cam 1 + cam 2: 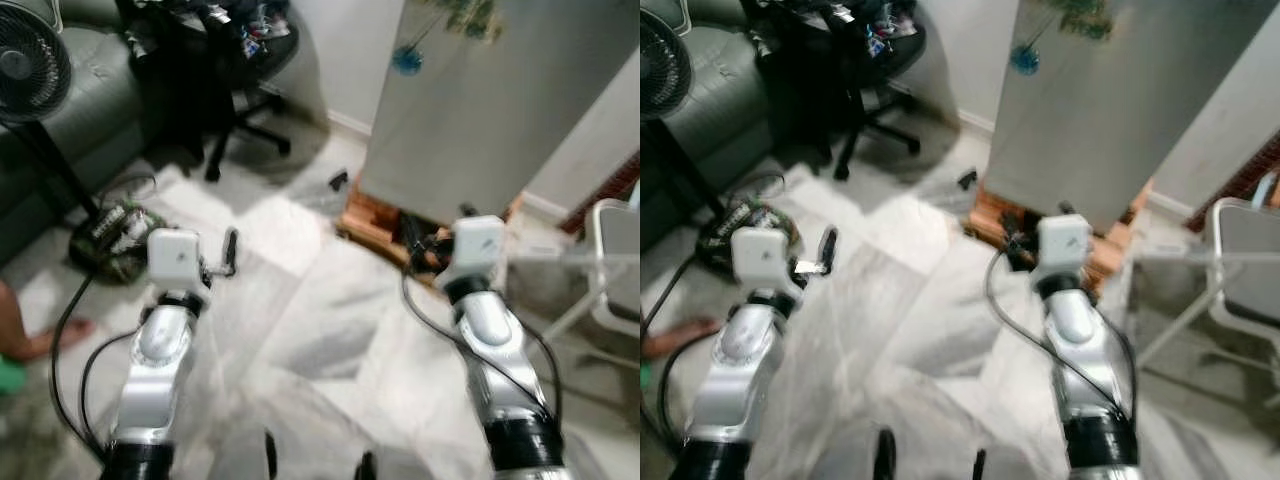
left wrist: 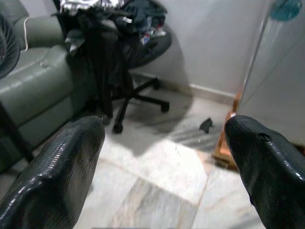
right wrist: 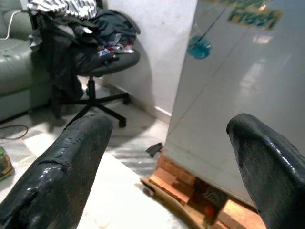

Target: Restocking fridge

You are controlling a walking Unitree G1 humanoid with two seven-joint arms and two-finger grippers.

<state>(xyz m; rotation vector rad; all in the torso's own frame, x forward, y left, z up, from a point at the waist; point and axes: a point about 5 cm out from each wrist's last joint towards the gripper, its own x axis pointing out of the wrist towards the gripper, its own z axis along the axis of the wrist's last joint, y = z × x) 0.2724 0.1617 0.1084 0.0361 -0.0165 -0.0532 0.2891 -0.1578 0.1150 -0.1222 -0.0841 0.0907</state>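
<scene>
The tall grey fridge (image 1: 480, 100) stands ahead on the right with its door shut, raised on a wooden base (image 1: 375, 222). A blue round sticker (image 1: 407, 60) is on its front. My left gripper (image 2: 164, 129) is held out over the marble floor, open, with nothing between its fingers. Closer to the fridge's lower corner, my right gripper (image 3: 169, 129) is also open and empty. Both are short of the fridge and touch nothing.
An office chair (image 1: 225, 70) piled with clothes stands at the back, beside a green sofa (image 1: 90, 115) and a standing fan (image 1: 28, 70). A bag (image 1: 115, 240) and cables lie at left, near a person's foot (image 1: 45, 340). A white stool (image 1: 612, 270) stands at right.
</scene>
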